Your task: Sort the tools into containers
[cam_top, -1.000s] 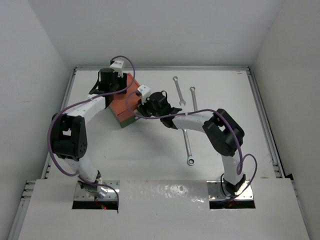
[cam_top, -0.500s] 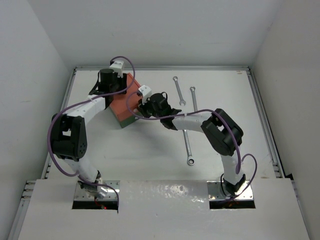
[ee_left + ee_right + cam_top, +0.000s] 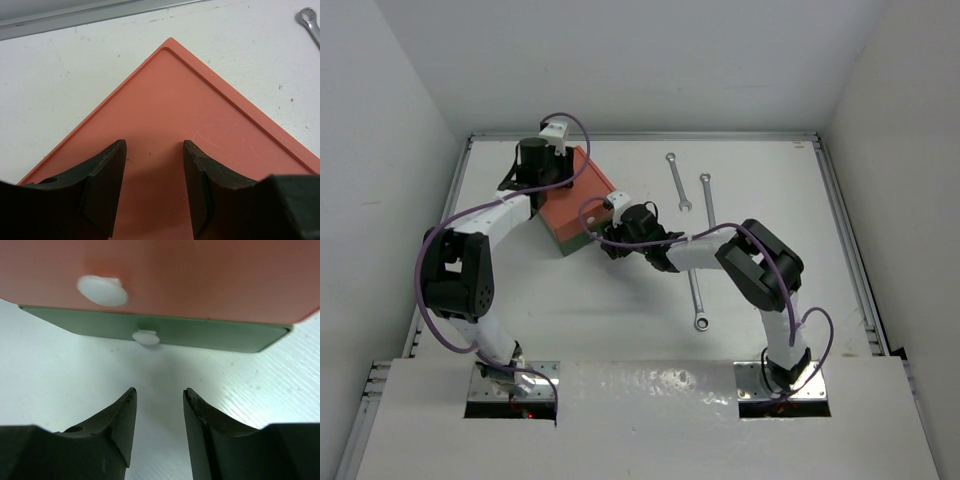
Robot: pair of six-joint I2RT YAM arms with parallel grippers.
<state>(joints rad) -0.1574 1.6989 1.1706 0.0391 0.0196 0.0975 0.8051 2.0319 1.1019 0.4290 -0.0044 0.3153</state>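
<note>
The small box (image 3: 576,203) stands at the back left, with its orange-red drawer (image 3: 200,280) above its dark green drawer (image 3: 210,335). Both are shut, and each has a white knob (image 3: 102,290). My left gripper (image 3: 154,145) is open and empty, low over the box's orange top (image 3: 200,130); in the top view the left gripper (image 3: 552,185) sits over the box's back part. My right gripper (image 3: 159,395) is open and empty, low over the table, facing the green drawer's knob (image 3: 146,337) a short way off. Three silver wrenches (image 3: 677,180) (image 3: 706,195) (image 3: 696,295) lie right of the box. The hex keys are not in view.
The right forearm (image 3: 705,248) crosses over the upper end of the nearest wrench. A metal rail (image 3: 640,135) runs along the table's back edge, and white walls stand on three sides. A wrench's ring end (image 3: 310,20) shows at the left wrist view's top right.
My right gripper has moved down to the box's front, now level with the green drawer's knob. The left arm and the box have not moved.
</note>
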